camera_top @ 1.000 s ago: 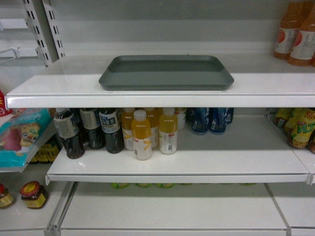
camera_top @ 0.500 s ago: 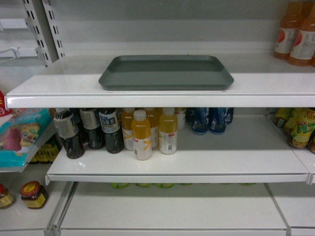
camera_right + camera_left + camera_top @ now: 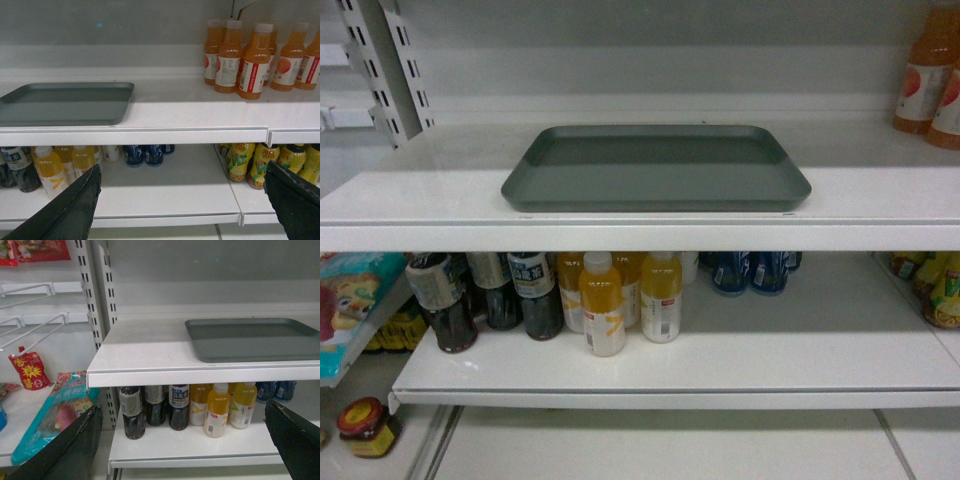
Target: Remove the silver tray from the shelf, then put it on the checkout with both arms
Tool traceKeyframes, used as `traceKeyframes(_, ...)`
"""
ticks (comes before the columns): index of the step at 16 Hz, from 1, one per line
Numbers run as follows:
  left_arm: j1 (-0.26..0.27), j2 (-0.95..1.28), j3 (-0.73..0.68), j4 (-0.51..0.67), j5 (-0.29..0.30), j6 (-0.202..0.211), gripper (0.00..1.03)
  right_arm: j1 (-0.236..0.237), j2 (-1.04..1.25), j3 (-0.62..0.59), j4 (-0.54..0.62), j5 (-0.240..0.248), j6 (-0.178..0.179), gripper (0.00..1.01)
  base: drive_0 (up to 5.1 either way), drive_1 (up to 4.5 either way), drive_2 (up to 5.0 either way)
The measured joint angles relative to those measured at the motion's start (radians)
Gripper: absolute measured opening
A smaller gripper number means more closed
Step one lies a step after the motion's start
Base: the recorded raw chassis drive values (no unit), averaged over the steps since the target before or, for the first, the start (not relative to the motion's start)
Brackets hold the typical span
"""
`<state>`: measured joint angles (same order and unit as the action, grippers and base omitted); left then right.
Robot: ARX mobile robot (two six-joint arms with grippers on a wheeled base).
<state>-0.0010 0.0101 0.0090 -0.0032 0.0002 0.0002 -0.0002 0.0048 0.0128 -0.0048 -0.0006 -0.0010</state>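
The silver tray (image 3: 655, 165) lies flat on the upper white shelf (image 3: 410, 205), its front rim near the lipped edge. In the left wrist view the silver tray (image 3: 250, 338) is up and to the right of my left gripper (image 3: 182, 407), which is open and empty, well short of the shelf (image 3: 145, 347). In the right wrist view the silver tray (image 3: 65, 102) sits up and to the left of my right gripper (image 3: 182, 166), also open with nothing between its fingers. Neither gripper shows in the head view. The checkout is out of view.
Below the tray stand dark bottles (image 3: 535, 295) and yellow juice bottles (image 3: 603, 305). Orange drink bottles (image 3: 252, 60) stand on the upper shelf to the right. Slotted uprights (image 3: 92, 295) and wire hooks (image 3: 30, 330) are on the left. Yellow bottles (image 3: 260, 165) fill the lower right.
The head view has moved closer to the shelf: the tray looks larger and sits lower in the frame. The tray itself has not moved on the shelf.
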Motion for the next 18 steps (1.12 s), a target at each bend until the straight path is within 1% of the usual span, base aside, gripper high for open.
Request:
traceKeyframes(9, 0.000, 0.000, 0.000, 0.002, 0.000, 0.000, 0.98, 0.000, 0.000, 0.000, 0.003, 0.000, 0.000, 0.98, 0.0, 4.22, -4.2)
traceKeyframes(18, 0.000, 0.000, 0.000, 0.000, 0.000, 0.000, 0.98, 0.000, 0.000, 0.000, 0.001, 0.000, 0.000, 0.98, 0.0, 0.00, 0.0)
